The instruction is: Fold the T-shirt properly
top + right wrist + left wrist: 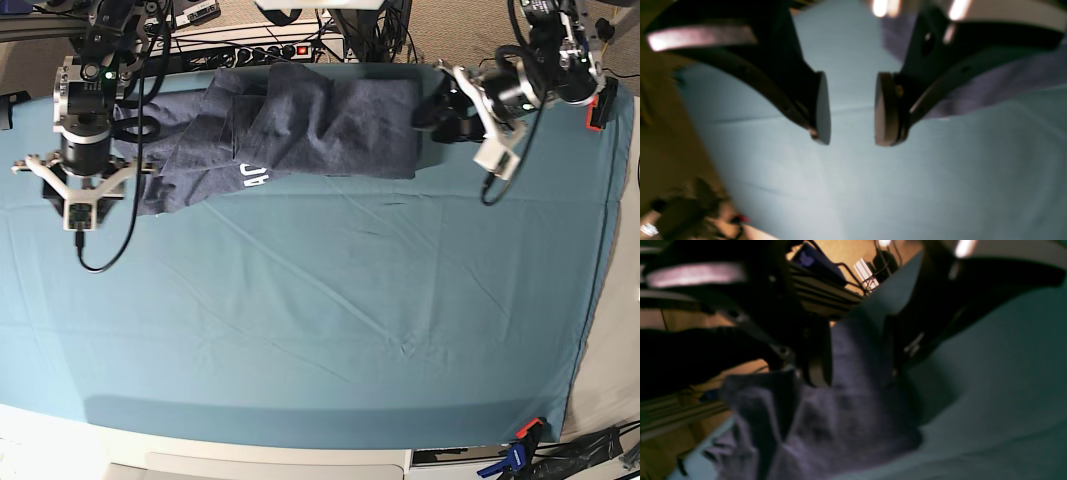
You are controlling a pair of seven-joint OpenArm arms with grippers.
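- Garment position: the heathered blue-grey cotton T-shirt (pixel 300 125) lies bunched along the far edge of the plain teal table cloth (pixel 330 320), partly doubled over itself, with a strip of white lettering (pixel 255 178) showing at its near fold.
- Left gripper (pixel 857 356): at the shirt's end on the base view's right; the wrist view shows fabric lying beyond the dark fingers (pixel 816 356) — still closing, with nothing pinched yet.
- Right gripper (pixel 851 106): fingers apart, round pads (pixel 885 110) bare, nothing between them; it hangs over cloth just beside the shirt's other end.
- Risk: a one-sided pull would drag the heap rather than spread it — neither end is held yet.
- Risk: layers overlap, so a grasp could catch two plies and lock in creases.
- Risk: the shirt sits by the table's back edge and could slide off.
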